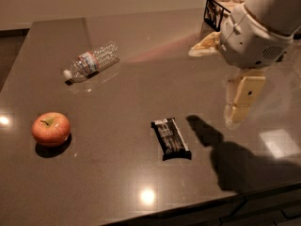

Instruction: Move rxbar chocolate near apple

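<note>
The rxbar chocolate (171, 137), a black glossy bar with white lettering, lies flat near the middle of the dark table (117, 182). The apple (51, 128), red-orange with a short stem, sits at the left. My gripper (225, 74) hangs above the table to the right of the bar and a little behind it. It is open and empty: one cream finger points down (242, 98) and the other sticks out to the left (205, 44). Its shadow falls on the table just right of the bar.
A clear plastic water bottle (91, 60) lies on its side at the back left. A black wire basket (221, 8) stands at the back right, partly hidden by my arm. The table's front edge runs along the bottom right.
</note>
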Action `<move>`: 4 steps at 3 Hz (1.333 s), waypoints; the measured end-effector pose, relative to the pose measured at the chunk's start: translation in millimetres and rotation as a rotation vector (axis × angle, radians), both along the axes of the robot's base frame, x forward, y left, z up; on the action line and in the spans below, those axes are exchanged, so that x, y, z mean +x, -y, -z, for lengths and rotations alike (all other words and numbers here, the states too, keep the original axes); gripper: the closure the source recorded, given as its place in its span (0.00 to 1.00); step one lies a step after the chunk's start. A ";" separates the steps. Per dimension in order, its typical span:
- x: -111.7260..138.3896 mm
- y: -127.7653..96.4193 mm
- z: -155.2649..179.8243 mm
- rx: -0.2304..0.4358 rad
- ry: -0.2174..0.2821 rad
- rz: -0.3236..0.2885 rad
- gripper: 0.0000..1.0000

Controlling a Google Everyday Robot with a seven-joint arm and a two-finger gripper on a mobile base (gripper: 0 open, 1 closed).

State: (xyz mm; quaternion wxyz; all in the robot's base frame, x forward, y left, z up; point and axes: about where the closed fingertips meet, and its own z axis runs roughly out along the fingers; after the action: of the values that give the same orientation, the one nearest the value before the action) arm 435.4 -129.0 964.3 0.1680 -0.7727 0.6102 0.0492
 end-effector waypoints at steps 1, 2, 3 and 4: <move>-14.4 -34.2 18.3 -0.040 0.027 -0.242 0.00; -23.6 -53.8 49.6 -0.136 0.027 -0.458 0.00; -26.7 -58.3 75.1 -0.229 0.021 -0.621 0.00; -29.6 -63.9 93.6 -0.275 0.002 -0.725 0.00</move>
State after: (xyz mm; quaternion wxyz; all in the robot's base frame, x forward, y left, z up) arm 405.8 -65.1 870.7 0.0354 -0.9536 0.2982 0.0223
